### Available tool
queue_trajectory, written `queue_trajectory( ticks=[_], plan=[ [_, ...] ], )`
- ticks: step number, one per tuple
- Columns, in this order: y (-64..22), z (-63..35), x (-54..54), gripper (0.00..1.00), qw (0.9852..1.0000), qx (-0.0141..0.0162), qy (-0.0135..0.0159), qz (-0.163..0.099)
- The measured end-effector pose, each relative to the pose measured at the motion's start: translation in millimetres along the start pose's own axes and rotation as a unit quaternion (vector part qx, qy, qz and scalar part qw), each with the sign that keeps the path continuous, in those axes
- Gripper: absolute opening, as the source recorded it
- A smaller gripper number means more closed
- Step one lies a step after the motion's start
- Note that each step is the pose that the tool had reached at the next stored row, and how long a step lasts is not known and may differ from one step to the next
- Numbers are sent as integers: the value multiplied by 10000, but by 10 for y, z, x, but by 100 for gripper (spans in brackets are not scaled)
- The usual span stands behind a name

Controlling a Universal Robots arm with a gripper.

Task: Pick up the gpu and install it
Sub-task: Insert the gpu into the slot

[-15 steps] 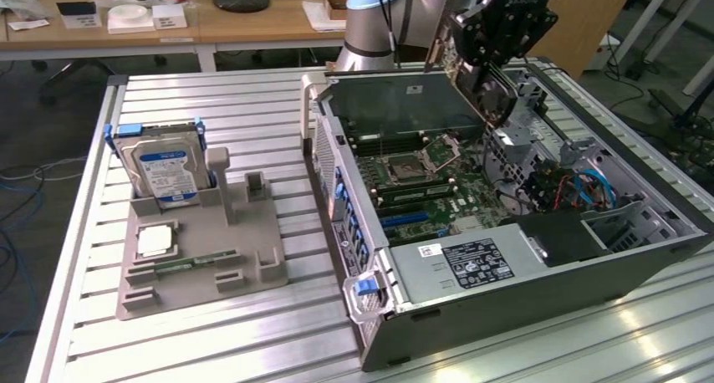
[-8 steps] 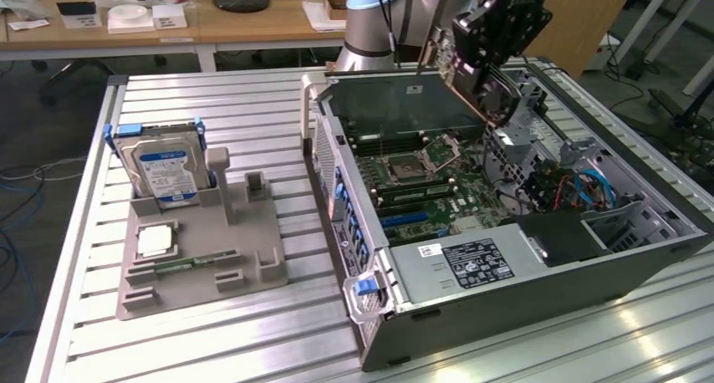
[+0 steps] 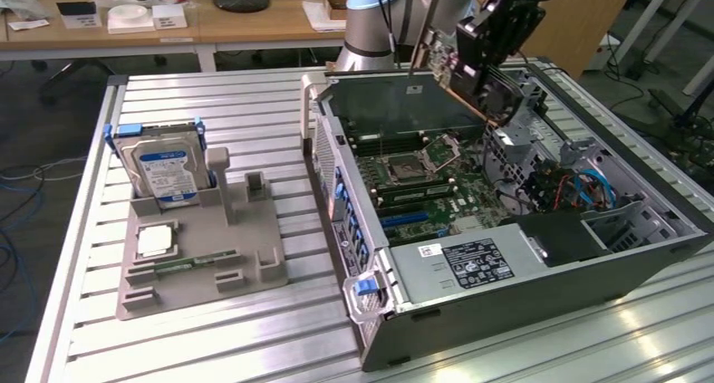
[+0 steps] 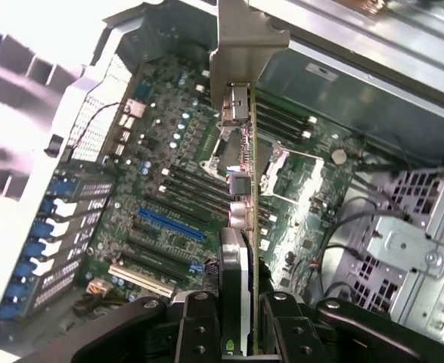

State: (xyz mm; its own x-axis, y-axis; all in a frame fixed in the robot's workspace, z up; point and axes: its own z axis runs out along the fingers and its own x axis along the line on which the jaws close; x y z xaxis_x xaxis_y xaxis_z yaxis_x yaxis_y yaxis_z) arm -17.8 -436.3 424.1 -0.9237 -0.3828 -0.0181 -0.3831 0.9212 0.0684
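The gpu (image 3: 474, 86) is a thin dark card hanging tilted over the far end of the open computer case (image 3: 624, 257). My gripper (image 3: 499, 32) is shut on it from above. In the wrist view the gpu (image 4: 244, 227) appears edge-on between my gripper's (image 4: 240, 336) fingers (image 4: 199, 325), with its silver bracket (image 4: 244, 38) pointing away. Below it lies the motherboard (image 4: 176, 189) with a blue slot (image 4: 169, 224) and black slots beside it. The card hangs above the board and touches no slot.
A grey holder (image 3: 201, 266) on the ribbed metal table carries a silver hard drive (image 3: 167, 170), a processor chip (image 3: 156, 239) and a green memory stick (image 3: 196, 264). Inside the case are a power supply (image 3: 474, 266), cables (image 3: 580, 186) and a drive cage (image 4: 411, 249).
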Motion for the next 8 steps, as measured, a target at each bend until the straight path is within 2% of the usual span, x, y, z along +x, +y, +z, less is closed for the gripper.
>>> queue_trajectory(
  ticks=[4,8],
  plan=[
    [0,6,0,28,9993,-7,25,-364],
    [-1,12,0,28,9975,-13,48,-702]
  ],
)
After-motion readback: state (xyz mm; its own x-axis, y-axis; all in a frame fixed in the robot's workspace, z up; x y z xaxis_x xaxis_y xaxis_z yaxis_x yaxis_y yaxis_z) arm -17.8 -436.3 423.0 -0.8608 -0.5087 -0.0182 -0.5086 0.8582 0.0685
